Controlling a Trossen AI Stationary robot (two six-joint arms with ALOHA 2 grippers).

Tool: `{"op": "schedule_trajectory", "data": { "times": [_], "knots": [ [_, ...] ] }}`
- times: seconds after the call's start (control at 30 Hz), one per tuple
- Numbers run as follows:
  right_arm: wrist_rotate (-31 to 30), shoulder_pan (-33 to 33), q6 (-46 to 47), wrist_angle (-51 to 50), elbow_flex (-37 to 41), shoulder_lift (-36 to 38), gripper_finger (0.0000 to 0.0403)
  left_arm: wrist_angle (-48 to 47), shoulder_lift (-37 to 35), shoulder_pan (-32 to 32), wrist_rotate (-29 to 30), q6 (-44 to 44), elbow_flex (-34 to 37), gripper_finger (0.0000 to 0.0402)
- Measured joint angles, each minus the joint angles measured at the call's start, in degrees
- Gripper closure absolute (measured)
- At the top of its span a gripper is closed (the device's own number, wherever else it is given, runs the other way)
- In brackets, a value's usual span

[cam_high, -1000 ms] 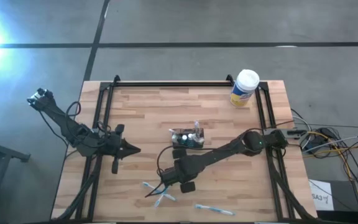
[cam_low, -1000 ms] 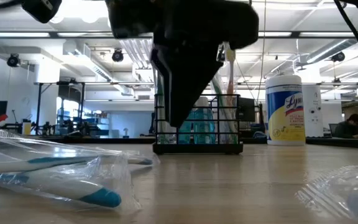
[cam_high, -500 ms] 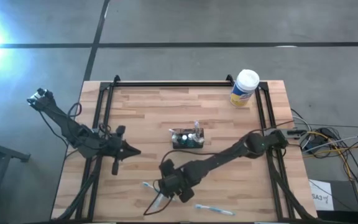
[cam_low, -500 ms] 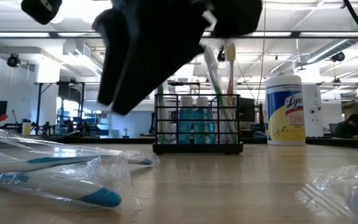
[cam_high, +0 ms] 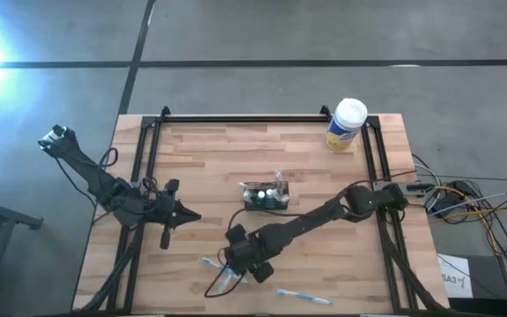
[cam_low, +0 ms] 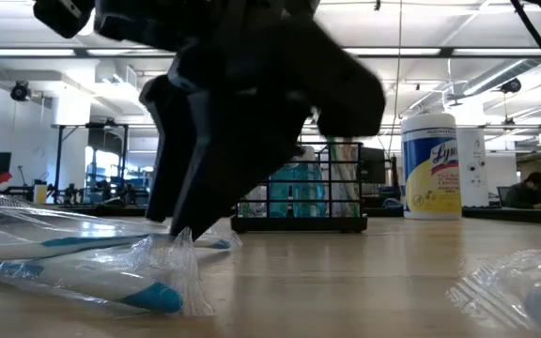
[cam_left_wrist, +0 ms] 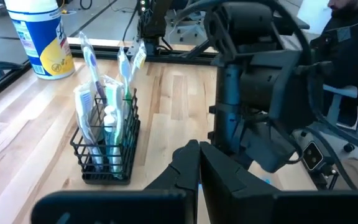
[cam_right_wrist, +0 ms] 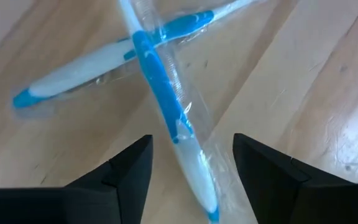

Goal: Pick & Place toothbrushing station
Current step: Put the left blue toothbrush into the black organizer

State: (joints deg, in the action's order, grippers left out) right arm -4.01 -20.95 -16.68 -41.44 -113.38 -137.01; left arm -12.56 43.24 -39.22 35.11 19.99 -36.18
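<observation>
On the wooden table (cam_high: pixel 209 158), wrapped toothbrushes (cam_right_wrist: pixel 160 106) lie crossed

There is one black wire toothbrush holder (cam_high: pixel 266 196) in the middle of the table. One yellow wipes can (cam_high: pixel 346 125) stands far behind the holder. Three wrapped toothbrushes (cam_high: pixel 225 276) lie in front of the holder, two crossed.

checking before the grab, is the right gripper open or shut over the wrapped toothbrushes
Open. In the right wrist view the right gripper has its two dark fingers spread apart, straddling the blue-and-white wrapped toothbrush lying on the table, with nothing held.
</observation>
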Motion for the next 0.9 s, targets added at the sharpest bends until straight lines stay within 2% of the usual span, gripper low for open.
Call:
{"op": "schedule_trajectory", "data": {
  "times": [0.2, 0.5, 0.73, 0.9],
  "knots": [
    [-0.43, 0.57, 1.68, 3.44, 2.92, 0.01, 0.0233, 0.04, 0.0, 0.0, 0.02, 0.24, 0.0, 0.0385],
    [-0.64, 0.84, 7.23, 1.06, 2.29, 0.02, 0.038, 0.1, 0.02, 0.0, 0.11, -0.64, 0.0, 0.0385],
    [-4.43, 0.62, 11.85, -3.4, -1.56, 3.44, 0.0381, 0.13, -0.05, 0.0, -0.09, -0.42, 0.0, 0.0385],
    [-10.98, -1.72, 14.27, -2.07, 1.08, 10.48, 0.0383, 0.14, -0.35, 0.0, -0.09, -2.26, 0.0, 0.0385]
  ]
}}
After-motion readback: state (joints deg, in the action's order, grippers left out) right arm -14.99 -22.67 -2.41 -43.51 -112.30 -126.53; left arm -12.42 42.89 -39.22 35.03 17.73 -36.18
